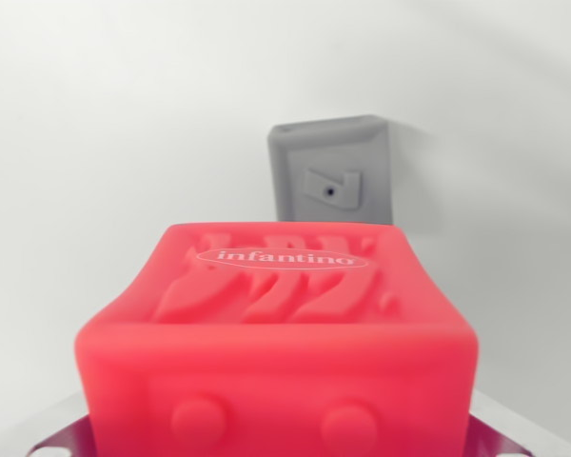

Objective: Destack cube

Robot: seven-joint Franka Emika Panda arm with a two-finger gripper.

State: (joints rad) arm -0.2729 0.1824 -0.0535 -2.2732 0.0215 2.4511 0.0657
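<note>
Claw [284, 214] grip state unclear, grey cube behind soft red embossed cube [281, 352], white surface [95, 143].

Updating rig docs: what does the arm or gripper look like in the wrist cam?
Barely shows. Only silvery metal pieces at the bottom corners, the left with cut-out holes, mostly hidden behind the red cube. No fingers, cables or markings visible.

a grey cube [333, 171] with a small raised shape sits on the white surface [105, 114].
</note>
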